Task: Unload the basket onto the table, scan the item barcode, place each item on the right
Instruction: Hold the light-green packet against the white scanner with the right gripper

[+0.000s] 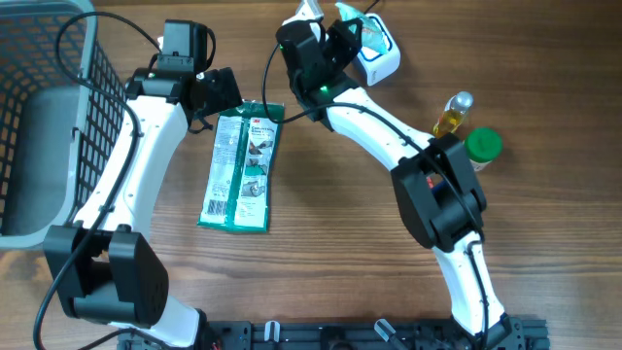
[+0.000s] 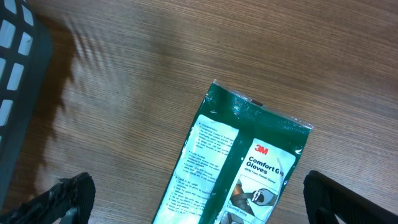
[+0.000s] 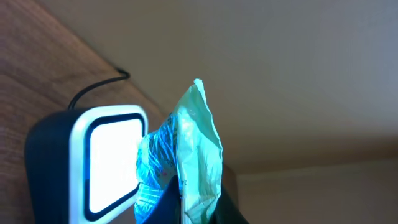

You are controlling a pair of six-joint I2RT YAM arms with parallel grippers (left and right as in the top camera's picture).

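Observation:
My right gripper [image 1: 333, 41] is shut on a small light-blue plastic packet [image 3: 186, 149], the item, whose crumpled top stands up from between the jaws. The packet is held close in front of the lit white window of the barcode scanner [image 3: 106, 162], which sits at the back of the table [image 1: 381, 53]. No barcode on the packet can be made out. My left gripper [image 2: 205, 198] is open and hovers over the top end of a green glove pack [image 2: 242, 162] lying flat on the table [image 1: 241, 165], a finger on each side and nothing held.
A grey plastic basket [image 1: 39, 117] fills the left side of the table. A small oil bottle [image 1: 453, 115] and a green-capped container [image 1: 483, 146] stand to the right of my right arm. A black cable runs behind the scanner.

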